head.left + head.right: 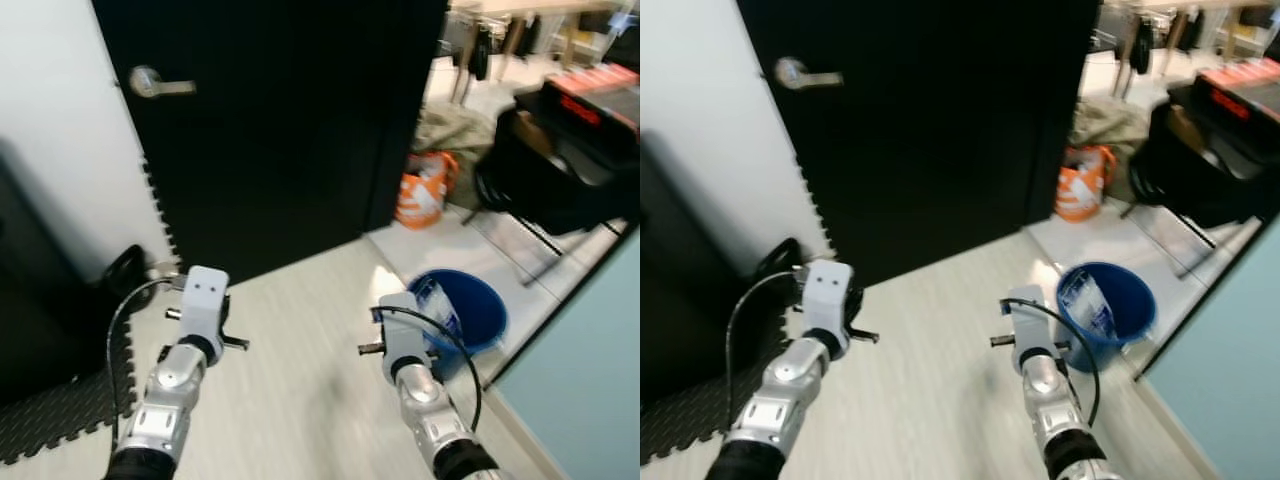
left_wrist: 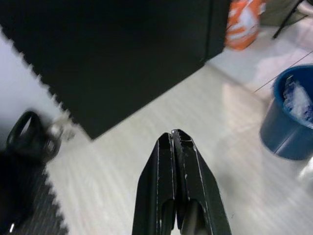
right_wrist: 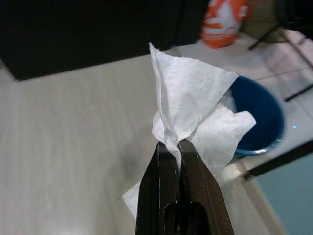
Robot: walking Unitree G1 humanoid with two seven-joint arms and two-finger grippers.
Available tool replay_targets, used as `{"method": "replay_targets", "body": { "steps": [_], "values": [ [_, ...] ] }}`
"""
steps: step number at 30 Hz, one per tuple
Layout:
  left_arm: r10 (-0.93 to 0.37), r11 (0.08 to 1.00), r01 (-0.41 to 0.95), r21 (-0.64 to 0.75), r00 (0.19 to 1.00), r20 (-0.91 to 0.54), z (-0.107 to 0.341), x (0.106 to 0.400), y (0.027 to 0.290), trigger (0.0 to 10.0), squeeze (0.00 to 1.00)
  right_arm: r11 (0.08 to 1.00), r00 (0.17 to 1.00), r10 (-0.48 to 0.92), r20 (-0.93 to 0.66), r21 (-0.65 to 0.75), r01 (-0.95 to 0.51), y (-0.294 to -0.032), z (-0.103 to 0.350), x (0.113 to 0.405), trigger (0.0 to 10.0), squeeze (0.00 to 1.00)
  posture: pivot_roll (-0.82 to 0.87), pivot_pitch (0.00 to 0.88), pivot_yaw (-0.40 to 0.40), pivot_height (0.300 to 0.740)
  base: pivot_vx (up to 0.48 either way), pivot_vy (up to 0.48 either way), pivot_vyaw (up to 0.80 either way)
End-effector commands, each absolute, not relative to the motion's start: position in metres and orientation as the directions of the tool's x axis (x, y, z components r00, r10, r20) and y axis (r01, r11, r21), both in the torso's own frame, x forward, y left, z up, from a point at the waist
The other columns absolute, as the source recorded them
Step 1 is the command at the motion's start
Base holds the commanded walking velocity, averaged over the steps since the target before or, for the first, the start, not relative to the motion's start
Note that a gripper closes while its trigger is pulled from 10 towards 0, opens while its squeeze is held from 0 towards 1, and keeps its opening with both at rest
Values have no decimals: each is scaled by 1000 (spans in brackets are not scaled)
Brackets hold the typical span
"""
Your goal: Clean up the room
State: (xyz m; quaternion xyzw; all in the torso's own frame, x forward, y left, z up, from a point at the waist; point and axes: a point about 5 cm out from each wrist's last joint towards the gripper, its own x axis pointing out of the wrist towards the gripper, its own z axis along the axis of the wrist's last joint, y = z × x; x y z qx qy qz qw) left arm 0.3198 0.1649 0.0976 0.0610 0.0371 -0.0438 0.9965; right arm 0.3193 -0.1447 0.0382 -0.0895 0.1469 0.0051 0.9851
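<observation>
My right gripper (image 3: 172,144) is shut on a crumpled white tissue (image 3: 190,103), which I hold above the pale wood floor. Just beyond and to the right of it stands a blue bucket (image 3: 261,117), also seen beside my right wrist (image 1: 400,325). The blue bucket (image 1: 485,295) has crumpled whitish plastic or paper (image 1: 437,300) inside it. My left gripper (image 2: 176,134) is shut with nothing in it and hovers over the floor in front of the black door (image 1: 290,130).
A black looped object (image 2: 27,134) lies by the white wall, at the edge of a black foam mat (image 1: 50,415). An orange bag (image 1: 425,185) sits past the door edge. A black chair-like frame (image 1: 560,170) stands at the right and a teal wall (image 1: 590,380) at the lower right.
</observation>
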Motion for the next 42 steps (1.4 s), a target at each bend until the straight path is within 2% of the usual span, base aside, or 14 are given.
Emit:
{"method": "replay_targets", "body": {
  "steps": [1,6,21,33,42],
  "values": [
    [-77,989,87,122,993,-85,96,320,170,10000,0,986,953,-17,-301,-163,-34,-144,35,317,10000,0,57,76,22,740,0,0,-800],
    [-65,989,73,131,996,-68,104,328,177,10000,0,986,954,-17,-301,-164,-34,-145,35,318,10000,0,57,73,19,740,0,0,-800],
    [-41,998,47,47,991,-126,82,309,165,10000,0,985,953,-5,-302,-168,-48,-144,35,318,10000,0,59,84,-1,740,0,0,-800],
    [36,999,-35,12,990,-140,69,294,158,10000,0,971,951,47,-307,-208,-115,-146,39,322,10000,0,43,94,-80,740,0,0,-800],
    [69,997,-64,44,990,-121,74,293,163,10000,0,965,943,85,-322,-208,-158,-140,35,319,10000,0,58,98,-73,740,0,0,-66]
  ]
}}
